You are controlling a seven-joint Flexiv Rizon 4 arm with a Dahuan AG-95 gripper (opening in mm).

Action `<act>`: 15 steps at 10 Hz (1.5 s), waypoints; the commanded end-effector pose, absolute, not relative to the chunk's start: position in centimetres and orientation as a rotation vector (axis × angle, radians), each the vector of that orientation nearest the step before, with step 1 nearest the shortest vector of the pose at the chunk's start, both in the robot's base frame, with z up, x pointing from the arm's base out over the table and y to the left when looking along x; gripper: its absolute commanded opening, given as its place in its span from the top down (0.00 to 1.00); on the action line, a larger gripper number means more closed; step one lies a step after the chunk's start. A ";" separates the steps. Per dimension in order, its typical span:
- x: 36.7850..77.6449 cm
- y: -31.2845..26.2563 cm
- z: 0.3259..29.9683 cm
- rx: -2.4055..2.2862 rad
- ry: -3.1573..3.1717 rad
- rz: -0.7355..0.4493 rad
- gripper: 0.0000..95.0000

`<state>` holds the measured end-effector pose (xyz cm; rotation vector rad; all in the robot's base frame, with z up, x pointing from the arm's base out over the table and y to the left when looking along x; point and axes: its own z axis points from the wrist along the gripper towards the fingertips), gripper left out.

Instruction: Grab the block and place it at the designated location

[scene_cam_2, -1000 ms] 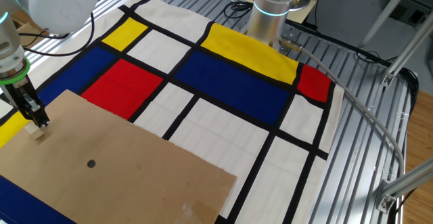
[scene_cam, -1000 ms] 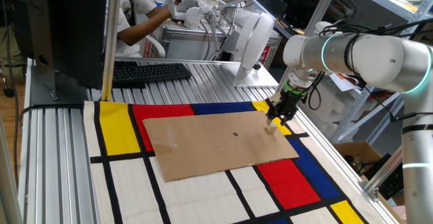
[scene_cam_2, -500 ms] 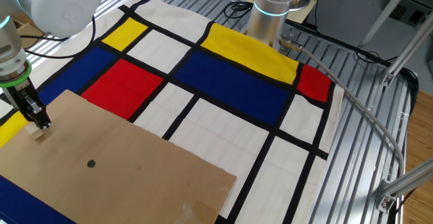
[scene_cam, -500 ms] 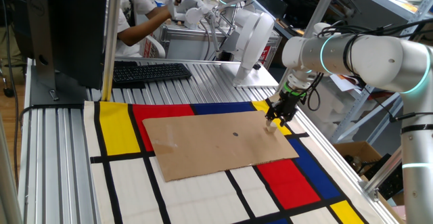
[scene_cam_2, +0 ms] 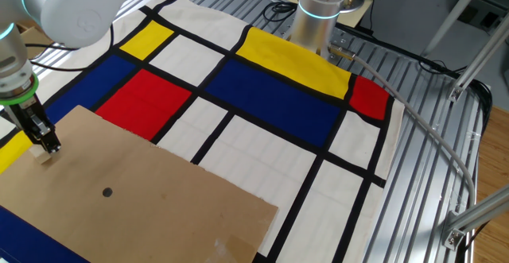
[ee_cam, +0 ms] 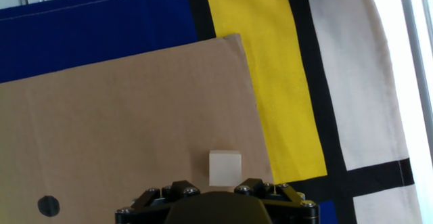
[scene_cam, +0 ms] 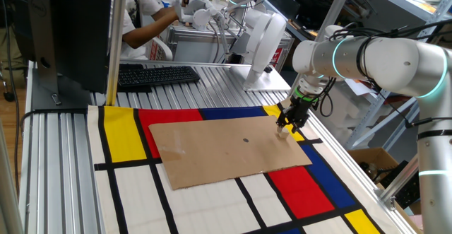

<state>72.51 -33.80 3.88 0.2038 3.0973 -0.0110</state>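
The block (ee_cam: 224, 168), a tiny pale cube, rests on the brown cardboard sheet (ee_cam: 122, 116) near its corner by the yellow stripe. It also shows as a pale speck in the fixed views, block (scene_cam: 283, 131) and block (scene_cam_2: 44, 156). My gripper (scene_cam: 286, 123) hangs just over it. In the other fixed view the dark fingers (scene_cam_2: 48, 141) end right above the cube. In the hand view only the finger bases (ee_cam: 169, 191) show, standing apart on either side of the block. The jaws look open with nothing held. A small dark dot (ee_cam: 48, 205) marks the cardboard further along.
The cardboard lies on a cloth of red, blue, yellow and white panels (scene_cam: 120, 131) with black lines. A keyboard (scene_cam: 157, 74) and a monitor (scene_cam: 63, 29) stand at the back, and a person (scene_cam: 145, 15) sits behind. Ribbed aluminium table rails (scene_cam_2: 429, 160) flank the cloth.
The arm's upper links have drifted slightly to the left. The gripper and the block stay almost where they were.
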 end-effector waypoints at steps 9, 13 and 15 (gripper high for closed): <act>72.5 -33.8 2.8 0.212 3.102 -0.016 0.40; 72.5 -33.8 2.3 0.207 3.101 -0.015 0.40; 72.5 -33.9 2.1 0.205 3.100 -0.008 0.40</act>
